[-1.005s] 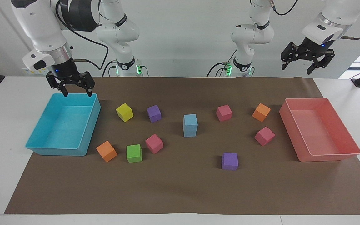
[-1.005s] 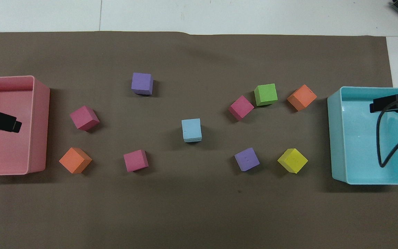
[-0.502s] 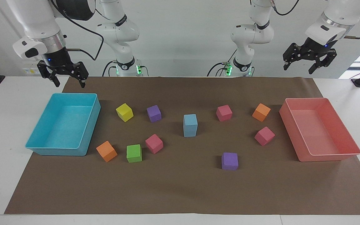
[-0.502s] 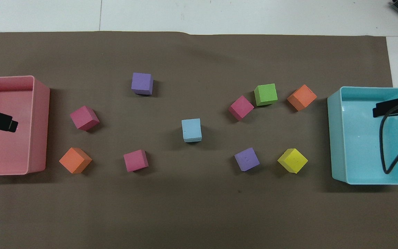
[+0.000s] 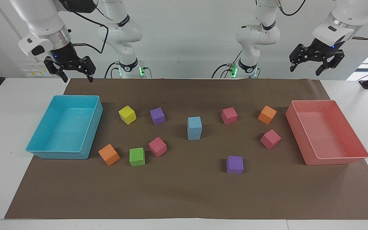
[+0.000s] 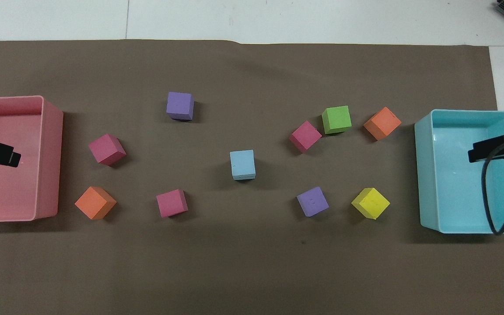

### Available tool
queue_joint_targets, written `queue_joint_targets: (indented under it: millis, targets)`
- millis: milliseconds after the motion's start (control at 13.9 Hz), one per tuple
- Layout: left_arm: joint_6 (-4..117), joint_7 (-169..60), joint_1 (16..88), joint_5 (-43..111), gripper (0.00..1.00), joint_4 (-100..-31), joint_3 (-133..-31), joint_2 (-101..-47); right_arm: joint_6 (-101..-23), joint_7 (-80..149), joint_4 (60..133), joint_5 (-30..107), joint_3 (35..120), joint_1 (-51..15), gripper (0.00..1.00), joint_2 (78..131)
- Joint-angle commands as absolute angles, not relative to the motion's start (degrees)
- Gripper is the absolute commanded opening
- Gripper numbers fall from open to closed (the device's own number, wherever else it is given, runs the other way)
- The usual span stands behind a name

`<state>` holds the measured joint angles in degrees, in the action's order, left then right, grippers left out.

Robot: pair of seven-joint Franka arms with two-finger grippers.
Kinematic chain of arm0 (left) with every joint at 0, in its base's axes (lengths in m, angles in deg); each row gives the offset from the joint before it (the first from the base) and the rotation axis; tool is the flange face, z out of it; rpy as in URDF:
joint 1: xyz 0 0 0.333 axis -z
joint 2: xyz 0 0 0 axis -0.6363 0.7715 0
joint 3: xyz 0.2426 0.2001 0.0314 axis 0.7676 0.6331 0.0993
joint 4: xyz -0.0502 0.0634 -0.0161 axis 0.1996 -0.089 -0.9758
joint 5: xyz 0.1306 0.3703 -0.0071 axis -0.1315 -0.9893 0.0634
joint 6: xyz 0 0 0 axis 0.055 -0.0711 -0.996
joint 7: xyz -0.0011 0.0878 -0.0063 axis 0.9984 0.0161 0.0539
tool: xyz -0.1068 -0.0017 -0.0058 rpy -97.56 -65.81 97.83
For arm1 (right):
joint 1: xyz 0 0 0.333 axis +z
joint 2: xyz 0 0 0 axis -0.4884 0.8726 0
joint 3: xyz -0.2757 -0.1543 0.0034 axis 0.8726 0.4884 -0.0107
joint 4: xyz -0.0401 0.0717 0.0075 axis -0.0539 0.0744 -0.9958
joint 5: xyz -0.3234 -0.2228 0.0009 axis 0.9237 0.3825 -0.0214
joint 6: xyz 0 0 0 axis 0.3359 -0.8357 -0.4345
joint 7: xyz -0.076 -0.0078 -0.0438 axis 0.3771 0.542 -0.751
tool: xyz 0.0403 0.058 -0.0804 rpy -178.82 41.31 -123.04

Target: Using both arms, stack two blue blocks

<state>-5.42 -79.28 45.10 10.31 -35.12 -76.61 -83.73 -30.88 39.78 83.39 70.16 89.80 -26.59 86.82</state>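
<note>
**A:** Where do the two blue blocks (image 5: 194,128) stand as both arms hang raised over the ends of the table?

**B:** One atop the other, squarely aligned, at the middle of the brown mat (image 5: 184,191), well apart from either gripper and touched by neither. Judged from that, the stack is made.

**A:** And the grippers?

**B:** The right gripper (image 5: 73,77) hovers over the table edge by the blue tray (image 5: 93,123), fingers spread wide, holding nothing. The left gripper (image 5: 307,69) hangs high over the end with the pink tray (image 5: 337,158), likewise spread and empty. The stack lies about midway between them, low on the mat.

**A:** Why so far out?

**B:** Likely to keep clear: raised and off to the ends, no finger can brush the tower. The other cubes lie scattered round it, none touching it; the purple cube (image 5: 157,115) and a pink cube (image 5: 229,115) sit nearest.
</note>
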Motion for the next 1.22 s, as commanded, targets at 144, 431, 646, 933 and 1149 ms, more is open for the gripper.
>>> queue_joint_targets:
  millis: [144, 431, 646, 933, 1149]
  targets:
    - [-5.9, -78.8, 43.8, 10.5, 1.00, -36.6, -77.2, -85.1, -30.4, 39.1, 84.0, 70.4, 89.3, -26.8, 1.00, 85.2]
    - [-5.8, -78.8, 43.8, 10.5, 1.00, -36.6, -77.2, -85.1, -31.7, 39.2, 84.1, 72.7, 89.2, -26.0, 1.00, 85.2]
    - [-5.8, -78.8, 43.8, 10.5, 1.00, -36.6, -77.2, -85.1, -31.7, 39.2, 84.1, 72.0, 89.2, -25.9, 1.00, 85.3]
    - [-5.8, -78.8, 43.8, 10.5, 1.00, -36.6, -77.2, -85.1, -31.8, 39.3, 84.1, 72.0, 89.2, -25.9, 1.00, 85.3]
    - [-5.7, -78.8, 43.8, 10.5, 1.00, -36.6, -77.2, -85.1, -31.8, 39.2, 84.1, 71.9, 89.2, -25.9, 1.00, 85.3]
